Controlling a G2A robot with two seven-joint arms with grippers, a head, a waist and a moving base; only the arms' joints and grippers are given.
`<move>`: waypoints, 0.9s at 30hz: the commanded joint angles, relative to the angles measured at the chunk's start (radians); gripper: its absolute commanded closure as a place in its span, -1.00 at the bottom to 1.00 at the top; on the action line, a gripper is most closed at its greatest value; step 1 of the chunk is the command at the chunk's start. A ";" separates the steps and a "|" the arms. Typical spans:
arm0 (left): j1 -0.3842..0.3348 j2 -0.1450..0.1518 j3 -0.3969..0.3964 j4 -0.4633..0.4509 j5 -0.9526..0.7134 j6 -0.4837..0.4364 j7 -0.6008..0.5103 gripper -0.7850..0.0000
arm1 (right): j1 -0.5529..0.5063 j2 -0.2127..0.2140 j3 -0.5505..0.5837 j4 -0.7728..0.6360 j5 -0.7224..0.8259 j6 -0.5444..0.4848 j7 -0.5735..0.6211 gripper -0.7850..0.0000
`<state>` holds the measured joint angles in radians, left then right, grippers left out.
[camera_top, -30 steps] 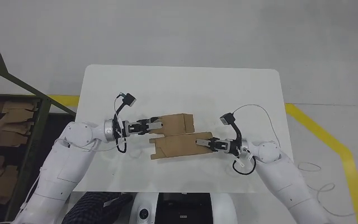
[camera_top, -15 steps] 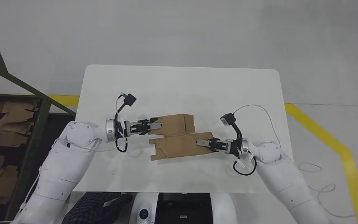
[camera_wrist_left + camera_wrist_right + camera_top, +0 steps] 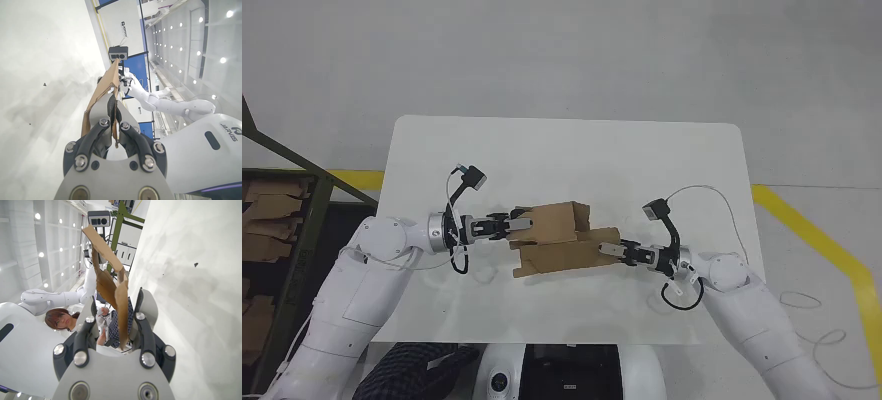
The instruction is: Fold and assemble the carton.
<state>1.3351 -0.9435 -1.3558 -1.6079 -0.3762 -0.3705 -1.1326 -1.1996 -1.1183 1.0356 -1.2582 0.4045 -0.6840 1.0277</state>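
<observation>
A brown cardboard carton (image 3: 557,235) hangs just above the middle of the white table (image 3: 642,160), tilted and partly spread open. My left gripper (image 3: 512,226) grips its left end; in the left wrist view that gripper (image 3: 113,103) is shut on a thin edge of the carton (image 3: 103,89). My right gripper (image 3: 615,250) is at the carton's right end. In the right wrist view the right gripper (image 3: 116,298) is open, and a flap of the carton (image 3: 121,306) hangs between its spread fingers, closer to one finger (image 3: 143,302).
The table's far half and right side are bare. A green rack (image 3: 272,215) holding flat cardboard stands off the table's left edge. A yellow floor line (image 3: 807,235) runs past the right side.
The carton was already held above the table; now it is tilted and spreading open between the two grippers. The right gripper has shifted slightly to the right.
</observation>
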 commanded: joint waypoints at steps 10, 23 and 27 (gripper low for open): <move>0.003 0.001 0.005 0.003 -0.050 -0.008 -0.034 1.00 | 0.011 0.021 0.106 0.009 -0.015 -0.032 -0.059 -1.00; -0.004 0.000 0.024 0.018 -0.031 -0.035 -0.031 1.00 | 0.017 0.016 0.023 -0.166 0.102 0.004 0.112 -0.78; -0.004 -0.001 0.033 0.013 -0.034 -0.036 -0.038 1.00 | 0.043 0.011 -0.003 -0.162 0.092 0.006 0.114 -0.76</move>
<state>1.3307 -0.9444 -1.3250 -1.5934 -0.4085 -0.4070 -1.1676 -1.1646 -1.1059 1.0380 -1.4265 0.5014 -0.6769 1.1432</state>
